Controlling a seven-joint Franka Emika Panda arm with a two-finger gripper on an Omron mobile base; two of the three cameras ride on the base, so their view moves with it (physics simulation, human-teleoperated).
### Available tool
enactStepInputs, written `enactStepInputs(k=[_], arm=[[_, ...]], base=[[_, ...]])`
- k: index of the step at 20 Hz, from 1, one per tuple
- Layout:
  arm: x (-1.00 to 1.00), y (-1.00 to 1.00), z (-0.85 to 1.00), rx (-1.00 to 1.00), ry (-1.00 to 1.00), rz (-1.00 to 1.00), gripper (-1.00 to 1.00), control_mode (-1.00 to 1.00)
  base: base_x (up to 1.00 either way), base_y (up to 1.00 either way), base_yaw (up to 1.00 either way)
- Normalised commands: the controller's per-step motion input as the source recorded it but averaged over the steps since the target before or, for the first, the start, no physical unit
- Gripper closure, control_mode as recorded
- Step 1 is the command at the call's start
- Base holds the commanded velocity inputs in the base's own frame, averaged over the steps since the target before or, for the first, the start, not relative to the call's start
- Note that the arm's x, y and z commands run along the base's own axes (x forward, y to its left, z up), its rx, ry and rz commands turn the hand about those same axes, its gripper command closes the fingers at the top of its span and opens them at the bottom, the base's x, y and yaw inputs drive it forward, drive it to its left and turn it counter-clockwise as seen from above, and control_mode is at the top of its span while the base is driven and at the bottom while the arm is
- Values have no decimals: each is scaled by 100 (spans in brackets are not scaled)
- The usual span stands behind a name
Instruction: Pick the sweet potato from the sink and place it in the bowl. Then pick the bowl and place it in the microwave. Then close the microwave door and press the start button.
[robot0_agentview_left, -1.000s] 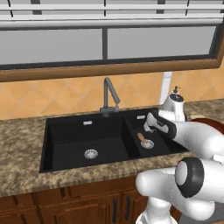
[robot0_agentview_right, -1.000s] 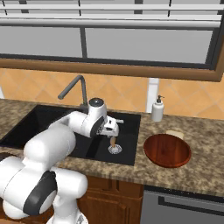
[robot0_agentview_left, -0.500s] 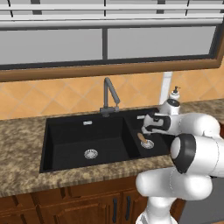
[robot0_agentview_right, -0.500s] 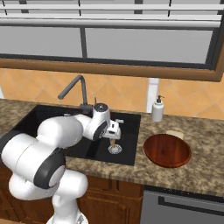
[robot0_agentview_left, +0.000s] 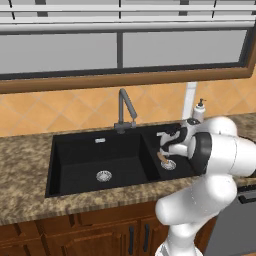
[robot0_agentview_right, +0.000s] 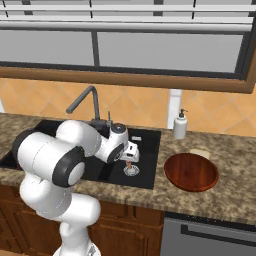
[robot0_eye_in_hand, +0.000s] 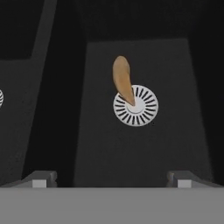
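In the narrower right-hand basin of the black sink (robot0_agentview_left: 75, 165), a small tan-orange sweet potato (robot0_eye_in_hand: 122, 85) lies on the floor, one tapered end resting over the round metal drain (robot0_eye_in_hand: 136, 105). The robot's gripper (robot0_agentview_left: 165, 144) hangs above it, inside the sink opening, fingers spread wide and holding nothing.

The step in hand looks like the first pick. To do it well, the hand should probably drop straight down with the fingers kept wide, then close across the potato's short width, not along its length. In the hand view the potato sits slightly right of the midpoint between the two fingertips (robot0_eye_in_hand: 38, 178), so a small sideways shift before descending would help. Closing near the thick middle seems safer than near the thin end over the drain.

The hand view gives the potato's exact lean and its overlap with the drain. The right base view instead shows the reddish-brown bowl (robot0_agentview_right: 191, 171) waiting on the speckled counter (robot0_agentview_right: 230, 195) just right of the sink, near a soap bottle (robot0_agentview_right: 179, 125). The left base view shows the wide basin and the grey faucet (robot0_agentview_left: 125, 110).
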Motion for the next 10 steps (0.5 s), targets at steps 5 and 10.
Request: enactStepInputs(k=[5, 10], arm=[[21, -11, -22, 7, 0, 0, -100, -100], [39, 0, -22, 6, 0, 0, -100, -100]], base=[[0, 0, 0], [0, 0, 0]])
